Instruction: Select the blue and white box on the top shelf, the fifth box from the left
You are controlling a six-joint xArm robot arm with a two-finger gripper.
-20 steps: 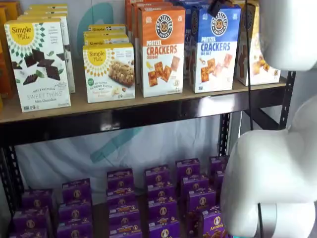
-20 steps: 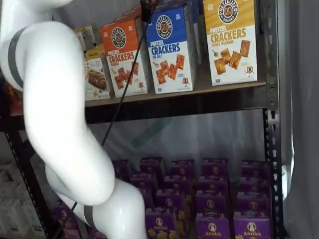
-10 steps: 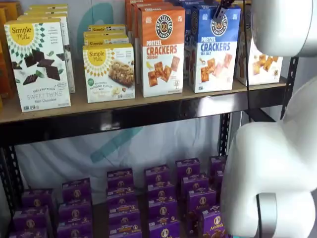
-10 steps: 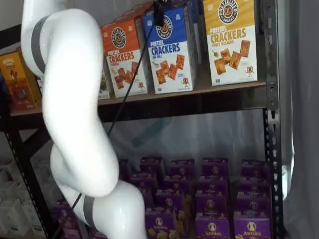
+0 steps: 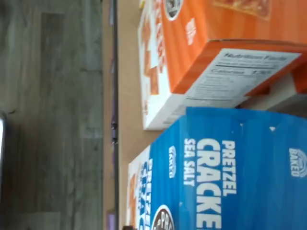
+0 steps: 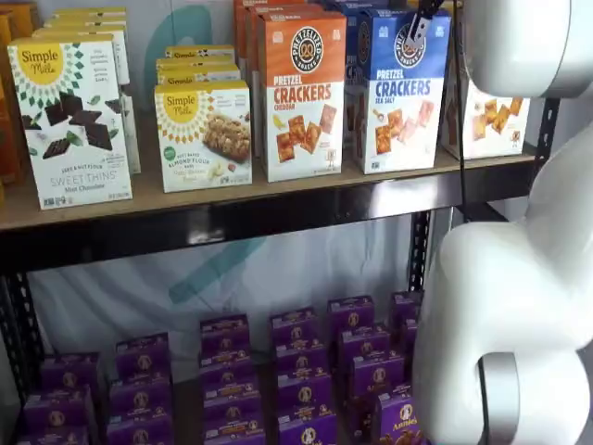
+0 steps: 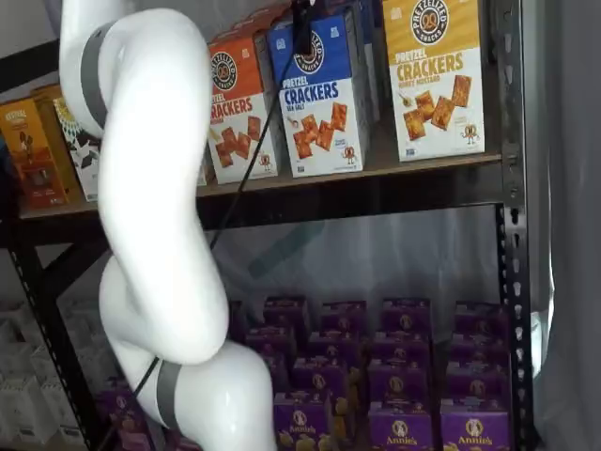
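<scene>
Gripper [image 6: 419,26] at blue box's [image 6: 401,93] top front, 12 o'clock of logo, jaw state unclear, shelf [image 6: 278,199] beneath

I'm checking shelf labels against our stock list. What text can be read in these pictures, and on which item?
"PRETZEL CRACKERS SEA SALT": the blue and white box, on the top shelf.
"PRETZEL CRACKERS CHEDDAR": orange box.
"PRETZEL CRACKERS": yellow box; flavour line blurred.
"Simple Mills SWEET THINS": white box.
"Simple Mills": bar box; smaller lines blurred.
"Annie's": purple boxes.
"Nutrition Facts": orange box's side, wrist view; figures too blurred.
</scene>
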